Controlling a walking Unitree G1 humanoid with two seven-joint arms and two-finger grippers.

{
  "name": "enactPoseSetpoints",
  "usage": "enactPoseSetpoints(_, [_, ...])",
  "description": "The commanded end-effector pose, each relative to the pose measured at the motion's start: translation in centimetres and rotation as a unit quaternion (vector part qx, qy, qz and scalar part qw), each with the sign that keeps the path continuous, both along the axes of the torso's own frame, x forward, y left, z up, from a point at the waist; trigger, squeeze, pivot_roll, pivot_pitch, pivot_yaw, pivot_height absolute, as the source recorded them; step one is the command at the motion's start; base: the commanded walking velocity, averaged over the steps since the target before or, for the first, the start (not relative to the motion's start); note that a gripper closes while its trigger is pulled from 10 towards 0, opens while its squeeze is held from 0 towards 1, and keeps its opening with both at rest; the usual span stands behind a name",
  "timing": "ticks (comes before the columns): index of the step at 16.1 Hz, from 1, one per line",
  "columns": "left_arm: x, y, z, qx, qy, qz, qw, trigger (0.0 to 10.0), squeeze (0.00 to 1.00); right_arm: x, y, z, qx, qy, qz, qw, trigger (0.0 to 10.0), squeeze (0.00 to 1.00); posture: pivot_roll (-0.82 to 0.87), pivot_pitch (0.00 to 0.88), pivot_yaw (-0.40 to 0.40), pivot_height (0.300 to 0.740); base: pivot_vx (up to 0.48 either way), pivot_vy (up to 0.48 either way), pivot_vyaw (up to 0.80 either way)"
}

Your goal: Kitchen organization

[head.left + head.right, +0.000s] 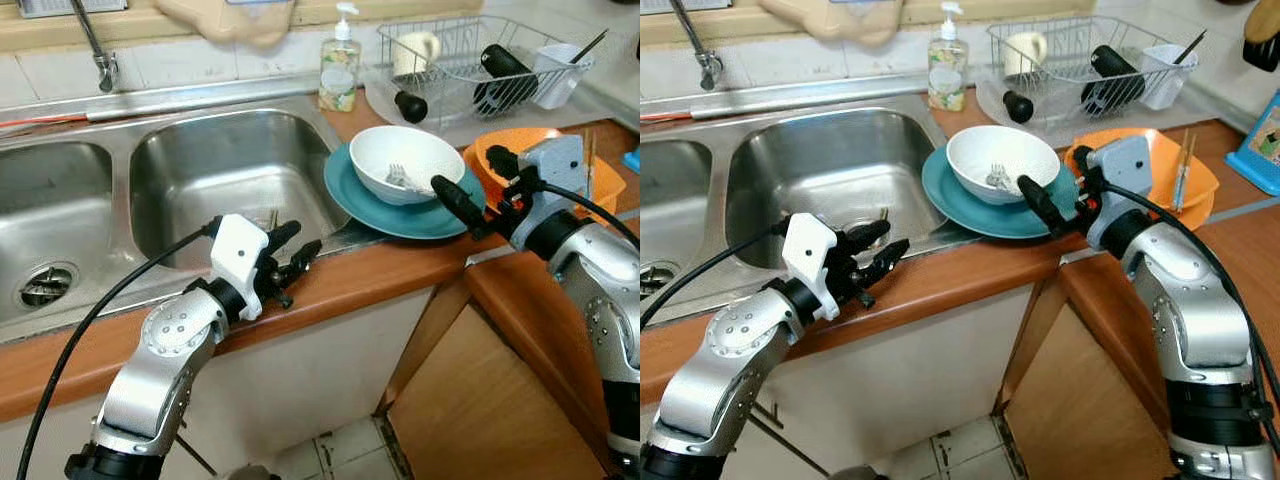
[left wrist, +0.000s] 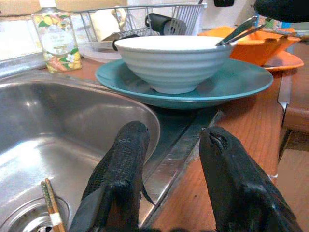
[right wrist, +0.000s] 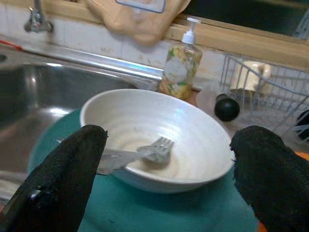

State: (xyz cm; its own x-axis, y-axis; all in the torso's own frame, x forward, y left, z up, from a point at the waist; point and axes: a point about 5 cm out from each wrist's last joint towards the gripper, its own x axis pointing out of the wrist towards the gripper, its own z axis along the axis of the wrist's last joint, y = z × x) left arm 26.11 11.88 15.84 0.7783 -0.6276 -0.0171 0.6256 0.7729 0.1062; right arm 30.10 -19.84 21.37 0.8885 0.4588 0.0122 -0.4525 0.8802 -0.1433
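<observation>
Closest up is the left end effector (image 1: 297,258), fingers spread with nothing between them, hovering over the front lip of the bench (image 1: 330,290) right at the corner of the sink (image 1: 225,170). Straight ahead of it sits the white bowl (image 1: 405,160) on a teal plate (image 1: 372,207), a fork (image 3: 135,153) lying inside the bowl. The right end effector (image 3: 164,169) is wide open too, both fingers at the right side of the bowl, not touching yet.

Bowl looks like glazed ceramic, so I'd guess stiff, a bit heavy, slick and chippable. Best bet is pinching the rim, or lifting the plate's edge from underneath. Fork will probably rattle or slide if tilted.

Room-wise: open sink beside the left end effector, orange dish (image 1: 500,160) and drying rack (image 1: 470,60) crowd behind the right one. Soap bottle (image 1: 340,65) stands beyond the bowl.
</observation>
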Motion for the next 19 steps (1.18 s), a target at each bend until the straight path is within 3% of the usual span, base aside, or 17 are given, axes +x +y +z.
enactPoseSetpoints(1, [0.0,-0.3,0.0,0.004,-0.001,-0.007,1.000,10.0,0.00,-0.2,0.0,0.6,0.008,-0.009,0.004,1.000,10.0,0.00,-0.01,0.000,0.019,0.740,0.000,0.000,0.00])
enactPoseSetpoints(5, [0.0,-0.3,0.0,0.005,-0.002,-0.010,1.000,10.0,0.00,-0.4,0.8,0.2,0.004,-0.004,0.016,1.000,10.0,0.00,-0.01,0.000,0.016,0.740,0.000,0.000,0.00])
enactPoseSetpoints(10, [-0.1,-0.3,0.0,0.007,-0.003,-0.010,1.000,10.0,0.00,0.0,0.1,-0.9,-0.023,0.024,-0.021,0.999,10.0,0.00,-0.01,0.000,0.016,0.740,0.000,0.000,0.00])
enactPoseSetpoints(16, [0.0,-0.2,0.2,0.006,-0.007,-0.005,1.000,10.0,0.00,0.4,-1.8,0.1,-0.002,0.005,-0.070,0.998,10.0,0.00,-0.01,0.000,0.020,0.740,0.000,0.000,0.00])
enactPoseSetpoints(19, [0.0,-0.2,0.2,0.006,-0.007,-0.005,1.000,10.0,0.00,0.1,-1.3,0.6,0.035,-0.006,-0.053,0.998,10.0,0.00,-0.01,0.000,0.019,0.740,0.000,0.000,0.00])
